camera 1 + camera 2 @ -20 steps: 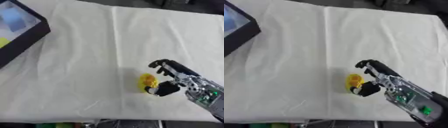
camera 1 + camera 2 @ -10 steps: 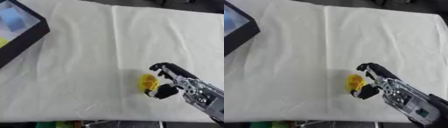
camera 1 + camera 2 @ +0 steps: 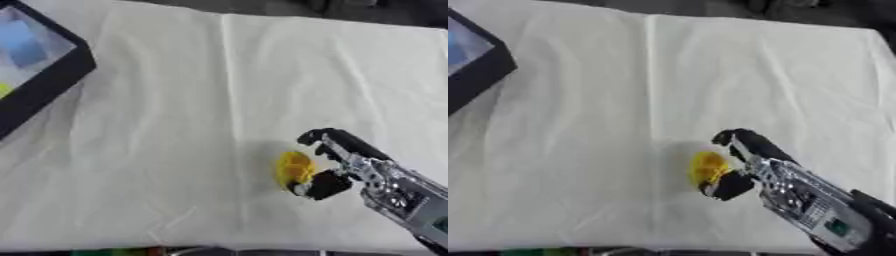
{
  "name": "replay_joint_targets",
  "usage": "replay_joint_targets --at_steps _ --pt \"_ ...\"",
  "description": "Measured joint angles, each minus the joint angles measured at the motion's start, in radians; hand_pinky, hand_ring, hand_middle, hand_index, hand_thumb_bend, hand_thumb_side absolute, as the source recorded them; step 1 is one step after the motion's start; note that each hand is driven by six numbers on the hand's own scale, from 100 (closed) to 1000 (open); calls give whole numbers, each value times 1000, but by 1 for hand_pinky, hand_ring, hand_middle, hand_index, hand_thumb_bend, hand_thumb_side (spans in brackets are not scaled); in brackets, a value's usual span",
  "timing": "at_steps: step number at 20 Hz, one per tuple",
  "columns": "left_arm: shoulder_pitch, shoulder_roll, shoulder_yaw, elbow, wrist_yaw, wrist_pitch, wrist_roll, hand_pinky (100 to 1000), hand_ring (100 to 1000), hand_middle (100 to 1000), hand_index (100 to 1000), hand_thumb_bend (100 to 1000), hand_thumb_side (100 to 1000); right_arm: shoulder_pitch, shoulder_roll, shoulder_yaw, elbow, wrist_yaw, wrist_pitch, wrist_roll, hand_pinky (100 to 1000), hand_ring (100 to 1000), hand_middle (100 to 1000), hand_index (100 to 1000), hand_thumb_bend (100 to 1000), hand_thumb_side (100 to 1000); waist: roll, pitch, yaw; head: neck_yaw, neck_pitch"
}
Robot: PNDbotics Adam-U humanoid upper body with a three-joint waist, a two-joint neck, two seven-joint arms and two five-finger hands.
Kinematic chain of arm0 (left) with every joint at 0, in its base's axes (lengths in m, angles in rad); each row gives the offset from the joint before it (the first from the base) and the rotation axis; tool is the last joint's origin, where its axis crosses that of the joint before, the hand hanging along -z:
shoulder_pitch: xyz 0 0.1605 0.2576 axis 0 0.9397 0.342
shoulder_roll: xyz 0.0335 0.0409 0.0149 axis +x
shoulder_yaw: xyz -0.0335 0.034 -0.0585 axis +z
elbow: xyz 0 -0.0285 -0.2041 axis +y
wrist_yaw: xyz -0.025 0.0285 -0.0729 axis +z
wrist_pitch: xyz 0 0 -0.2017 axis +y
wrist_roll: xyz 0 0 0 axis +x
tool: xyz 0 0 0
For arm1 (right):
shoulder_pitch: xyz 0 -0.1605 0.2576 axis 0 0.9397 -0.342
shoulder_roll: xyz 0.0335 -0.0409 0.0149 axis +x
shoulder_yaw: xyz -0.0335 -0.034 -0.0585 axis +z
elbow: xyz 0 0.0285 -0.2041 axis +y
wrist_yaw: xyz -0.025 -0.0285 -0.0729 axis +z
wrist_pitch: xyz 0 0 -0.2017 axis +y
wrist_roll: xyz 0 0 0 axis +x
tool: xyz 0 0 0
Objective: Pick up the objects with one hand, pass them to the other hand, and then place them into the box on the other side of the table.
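Yellow object [image 3: 295,168] on white cloth [image 3: 192,125], lower right of frame, cupped between curled fingers and thumb of right hand [image 3: 337,167]; contact unclear. Black box [image 3: 48,82] at upper left, blue item [image 3: 24,39] inside.

A white cloth [image 3: 175,125], matt and creased with fold lines, covers the table. The yellow object [image 3: 295,168] looks bumpy, like plastic. The right hand [image 3: 346,167] shows matt black fingers and a silvery metal back. The box [image 3: 52,82] has matt black walls, its floor pale and slightly glossy
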Motion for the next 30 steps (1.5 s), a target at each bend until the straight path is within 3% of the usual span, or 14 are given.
replay_joint_targets --at_steps 4,8,10,20,26,30 --pt "0 0 6 0 0 -4 4 974 1000 625 853 100 747 20 0 -13 0 0 0 0 789 787 738 799 347 117 4 13 16 -19 -11" --pt "0 0 7 -2 0 -5 6 973 1000 625 852 100 746 30 0 -20 0 -3 2 -7 777 750 585 662 150 127 6 13 16 -23 -12" --pt "0 0 7 -2 0 -6 6 973 1000 625 852 100 746 29 0 -20 0 -12 2 -11 764 727 553 625 109 117 6 13 16 -22 -12" --pt "1 0 9 -2 1 -10 7 970 1000 624 850 100 738 4 0 -36 0 -89 -10 -59 697 623 481 541 100 100 21 8 3 -8 -10" --pt "-3 0 11 -5 8 -19 5 964 1000 625 845 100 729 -49 0 -107 0 -99 -78 -127 586 551 462 521 100 100 41 -6 -10 16 -10" --pt "-40 1 -6 -5 12 -15 -17 958 1000 627 849 100 738 -79 0 -153 0 -80 -140 -189 564 537 465 524 100 100 55 -9 -15 30 -10"
